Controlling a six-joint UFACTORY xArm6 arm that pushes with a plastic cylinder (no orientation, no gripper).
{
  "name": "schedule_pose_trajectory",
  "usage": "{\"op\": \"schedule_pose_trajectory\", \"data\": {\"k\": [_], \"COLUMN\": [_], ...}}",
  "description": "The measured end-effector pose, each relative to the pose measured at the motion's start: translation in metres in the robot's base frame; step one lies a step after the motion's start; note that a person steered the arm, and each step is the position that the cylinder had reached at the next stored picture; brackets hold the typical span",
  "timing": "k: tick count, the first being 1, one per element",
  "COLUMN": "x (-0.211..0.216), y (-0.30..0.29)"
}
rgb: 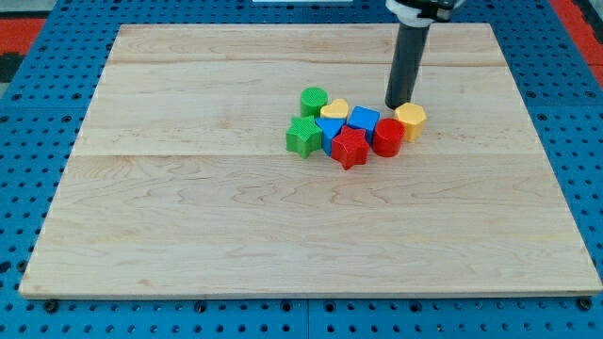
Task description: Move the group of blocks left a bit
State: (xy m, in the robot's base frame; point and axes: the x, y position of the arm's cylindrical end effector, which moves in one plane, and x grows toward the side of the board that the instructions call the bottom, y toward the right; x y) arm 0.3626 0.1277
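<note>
You've got the whole bunch sitting right of center on the tabletop (188, 235): green cylinder (314, 100), green star (302, 136), yellow heart (334, 109), two blue blocks (364, 119) (329, 131), red star (350, 148), red cylinder (388, 137), yellow hexagon (411, 120). My tip (397, 104) sits just upper left of the hexagon. No end effector jaws, just a rod.

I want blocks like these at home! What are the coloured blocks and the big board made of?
The board looks like pale, unpainted wood: you can see grain lines and plank seams. The red star block and yellow hexagon block look like smooth painted wood or plastic; I can't tell which.
</note>
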Motion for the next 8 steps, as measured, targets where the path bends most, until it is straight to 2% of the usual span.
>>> {"op": "schedule_pose_trajectory", "data": {"k": [5, 6, 7, 8], "x": [-0.003, -0.019, -0.015, 0.010], "y": [0.007, -0.008, 0.061, 0.078]}}
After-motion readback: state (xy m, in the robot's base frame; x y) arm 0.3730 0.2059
